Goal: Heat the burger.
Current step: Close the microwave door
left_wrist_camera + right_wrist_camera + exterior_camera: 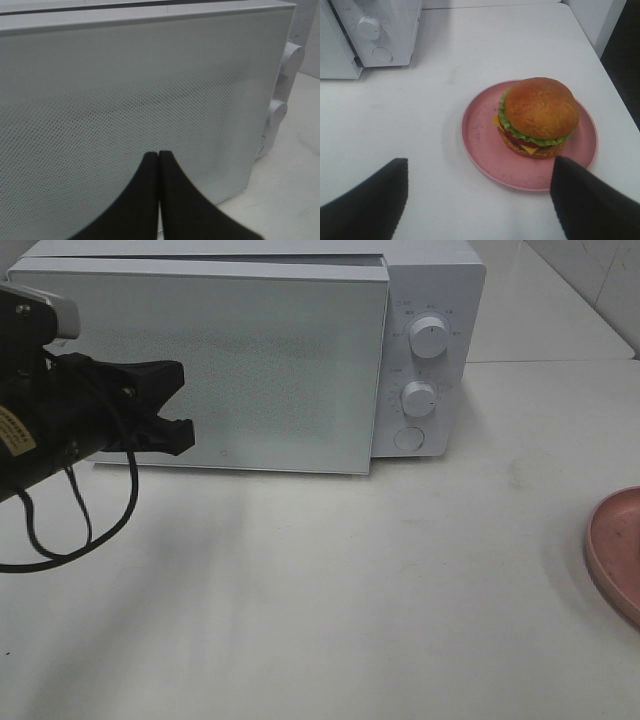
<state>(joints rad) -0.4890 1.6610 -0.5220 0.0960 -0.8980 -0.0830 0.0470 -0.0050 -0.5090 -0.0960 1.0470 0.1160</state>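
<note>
The burger [538, 115], with its golden-brown bun, green lettuce and red tomato, sits on a round pink plate [480, 135] in the right wrist view. My right gripper [480, 161] hangs open a little short of the plate, holding nothing. In the exterior high view only the plate's rim [615, 540] shows at the right edge, and the burger is out of frame. My left gripper [180, 405] is shut and empty, close in front of the white microwave's frosted door [280, 370]. Its black fingertips [150, 165] are pressed together facing the door [150, 90].
The microwave [430, 300] stands at the back of the white table [350, 590]. Two knobs [429, 337] [418, 398] and a round button [408, 438] are on its right panel. The door sits slightly proud of the body along its knob-side edge. The table's right edge lies just beyond the plate.
</note>
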